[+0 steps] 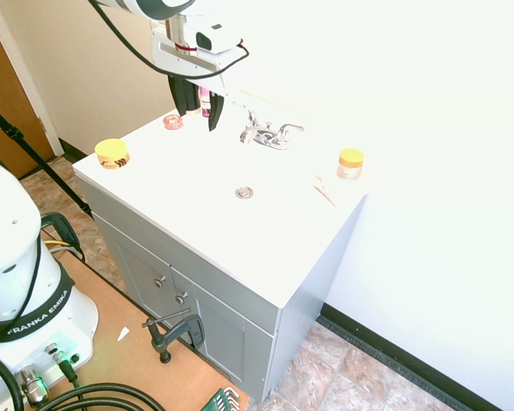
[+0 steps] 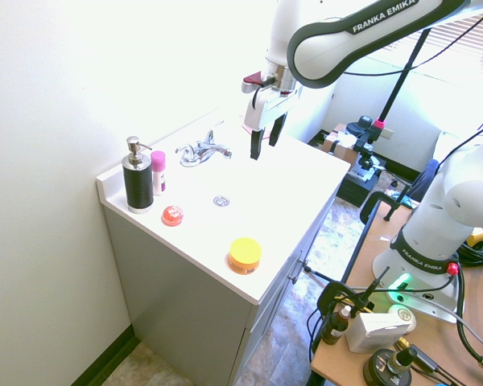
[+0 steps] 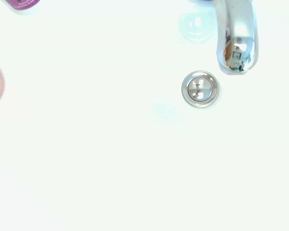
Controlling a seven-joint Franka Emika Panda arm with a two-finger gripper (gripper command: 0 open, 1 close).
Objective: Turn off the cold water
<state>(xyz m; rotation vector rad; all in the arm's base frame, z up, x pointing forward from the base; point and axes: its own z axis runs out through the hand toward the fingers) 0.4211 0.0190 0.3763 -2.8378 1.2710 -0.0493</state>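
Cold-water lever (image 1: 289, 130) sticks out at the right-hand end of the chrome faucet (image 1: 265, 134), at the back of the white vanity top (image 1: 197, 223), just beside the wall. Its twin lever (image 1: 250, 118) sits at the other end, with the curved spout (image 3: 237, 36) between them reaching over the drain (image 1: 244, 193). No water shows at the spout.

My pincer (image 1: 200, 103) hangs in the air about ten o'clock from the faucet in the first outside view, apart from it, its dark fingers (image 2: 255, 145) pointing down, spread partway and holding nothing.

Open room lies over the basin around the drain and toward the front edge. A yellow-lidded jar (image 1: 350, 163) stands at three o'clock of the faucet near the right edge, with what may be a thin stick (image 1: 324, 191) beside it; glare blurs it. A yellow tub (image 1: 112, 153) sits at the left corner, and a small red dish (image 1: 173, 122), pink bottle (image 2: 158, 172) and black soap pump (image 2: 137, 177) crowd the back-left.
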